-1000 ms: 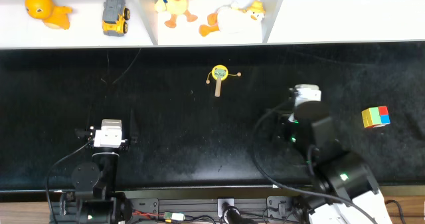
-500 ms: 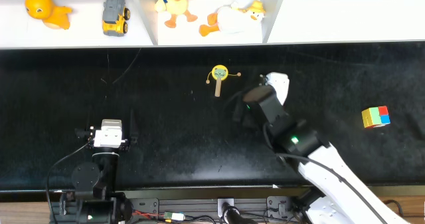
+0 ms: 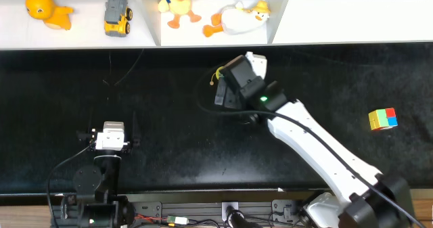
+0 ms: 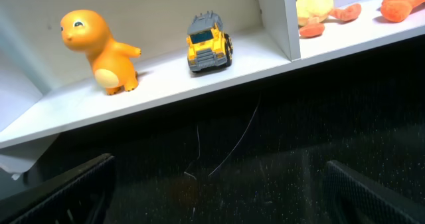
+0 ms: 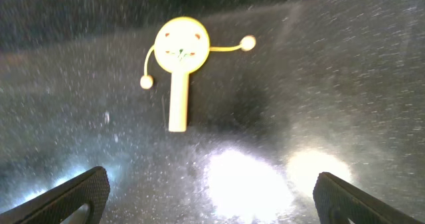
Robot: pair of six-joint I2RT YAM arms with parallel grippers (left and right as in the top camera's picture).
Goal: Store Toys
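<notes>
A yellow rattle drum (image 5: 179, 51) with a wooden handle and two bead strings lies flat on the black table, just ahead of my right gripper (image 5: 212, 207). The gripper is open, with a finger on each side and nothing between them. In the top view the right arm reaches across the middle, and its gripper (image 3: 223, 93) covers most of the rattle drum (image 3: 218, 72). A multicoloured cube (image 3: 382, 118) sits far right on the table. My left gripper (image 4: 212, 197) is open near its base, facing the shelf.
A white shelf (image 3: 338, 25) runs along the table's far edge. It holds an orange toy (image 3: 47, 9), a yellow truck (image 3: 117, 15), a duck plush (image 3: 178, 3) and a white duck plush (image 3: 237, 18). Its right compartment is bare.
The right arm has swung from the right side up and left across the table, and its gripper is now over the rattle drum. The left arm has not moved.
</notes>
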